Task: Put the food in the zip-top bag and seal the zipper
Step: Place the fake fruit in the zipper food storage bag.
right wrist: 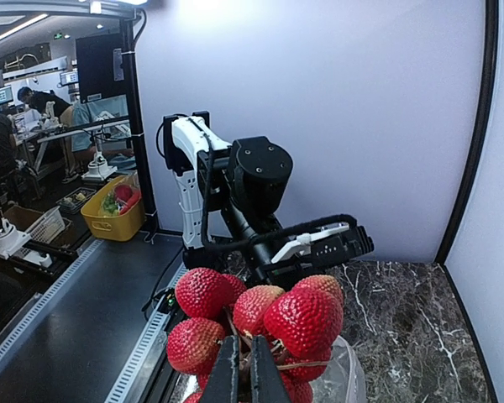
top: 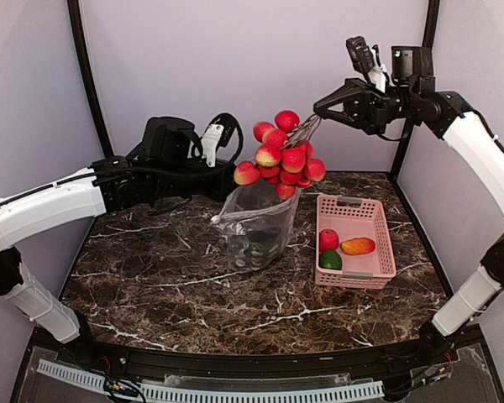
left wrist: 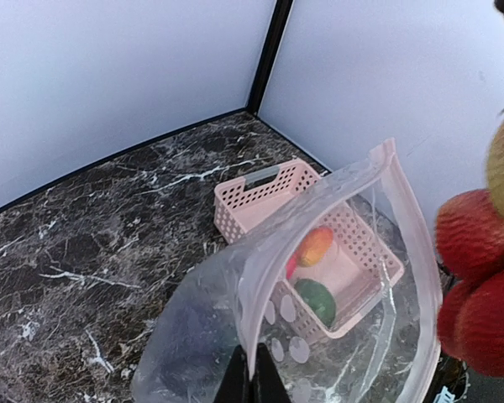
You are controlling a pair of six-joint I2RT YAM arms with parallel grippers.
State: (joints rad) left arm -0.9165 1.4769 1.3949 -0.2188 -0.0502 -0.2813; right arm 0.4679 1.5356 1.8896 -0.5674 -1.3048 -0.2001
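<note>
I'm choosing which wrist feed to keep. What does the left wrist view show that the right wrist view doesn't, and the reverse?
Only the left wrist view: the pink basket holding an orange piece and a green piece, and the left end effector pinching the bag at its open rim.
Only the right wrist view: the left arm, and the right end effector shut on the lychees.
Both: the lychees and the marble table.

I work in a lab: white panels (top: 252, 67) enclose my marble-patterned table (top: 193, 311); beyond, staffed workbenches (right wrist: 55, 138) and a yellow bin (right wrist: 118, 217).
</note>
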